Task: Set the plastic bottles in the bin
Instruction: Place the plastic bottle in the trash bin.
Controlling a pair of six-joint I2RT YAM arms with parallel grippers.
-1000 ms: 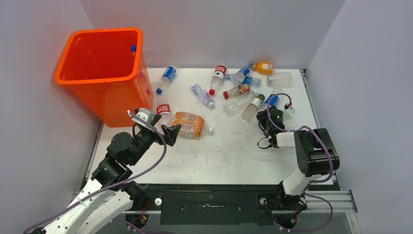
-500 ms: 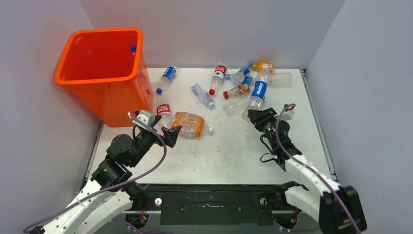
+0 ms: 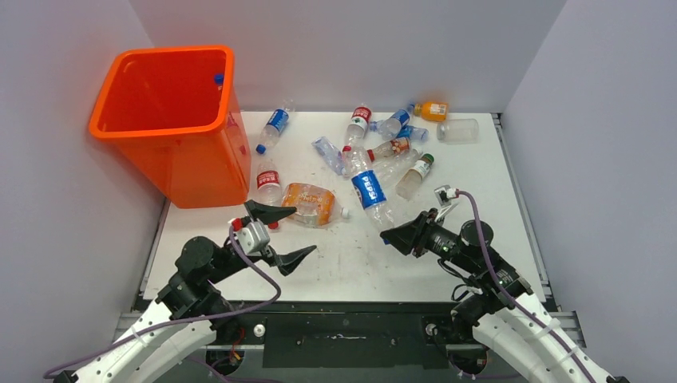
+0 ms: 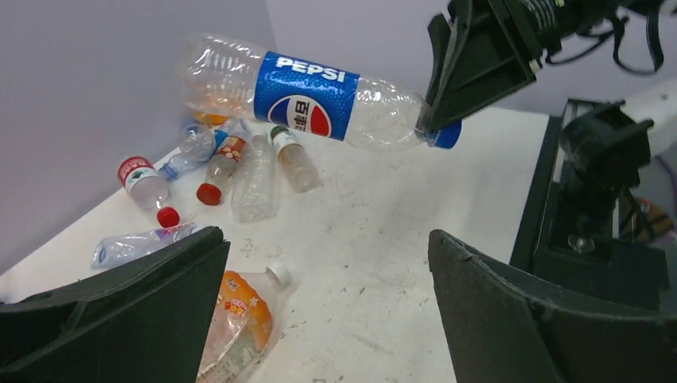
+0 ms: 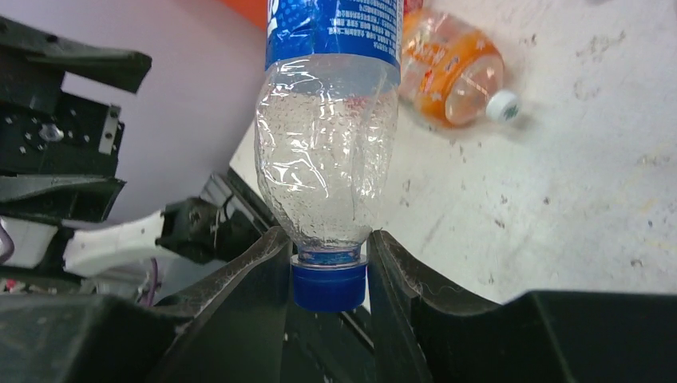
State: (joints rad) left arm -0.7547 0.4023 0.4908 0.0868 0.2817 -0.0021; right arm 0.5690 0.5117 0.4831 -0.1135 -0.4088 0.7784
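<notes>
Above the middle of the table, the right gripper pinches the Pepsi bottle by its blue cap, lifted clear. The left gripper gapes wide, facing it. A handover seems due, since the orange bin stands far left.

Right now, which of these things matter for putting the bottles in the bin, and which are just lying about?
Part of the job: the Pepsi bottle held in the right gripper; the loose bottles on the table; the orange bin; the open left gripper.
Just there: the table, the grey walls, the black rail under the arms.
</notes>
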